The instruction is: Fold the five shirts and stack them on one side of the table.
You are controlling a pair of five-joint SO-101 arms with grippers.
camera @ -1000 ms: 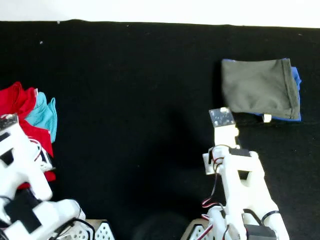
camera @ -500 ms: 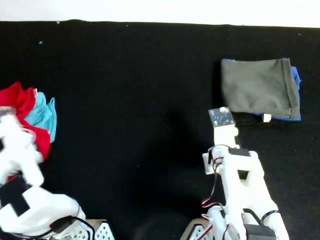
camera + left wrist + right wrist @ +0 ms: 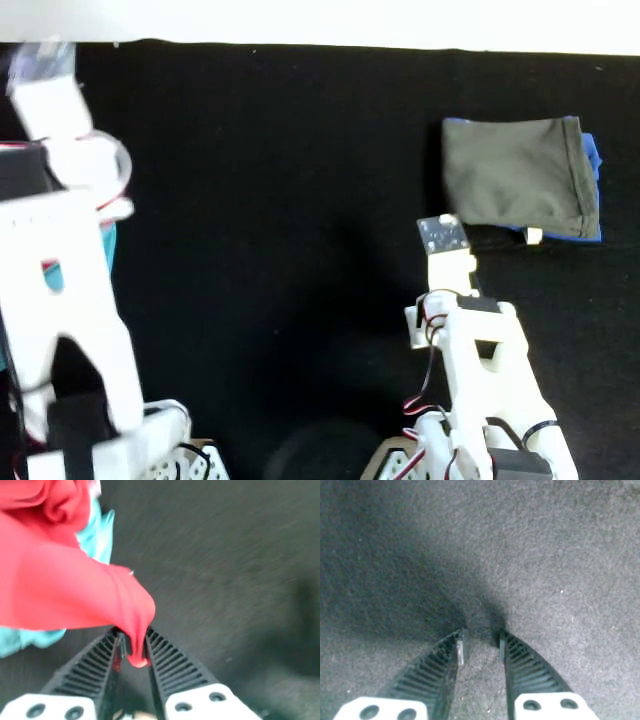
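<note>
Table (image 3: 300, 200) under black felt-like cloth, fuzzy nap up close, a few pale specks. Bright white strip (image 3: 350, 20) along far edge: wall or bare top, can't tell. Soft shadows on cloth.

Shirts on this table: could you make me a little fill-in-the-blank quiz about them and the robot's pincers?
The held shirt in the left pincer is ____ in colour.
Under the folded grey shirt, the bottom shirt is ____ in colour.
The right pincer, over the bare black cloth, is ____ and holds nothing.
Missing words: red; blue; open.
</note>
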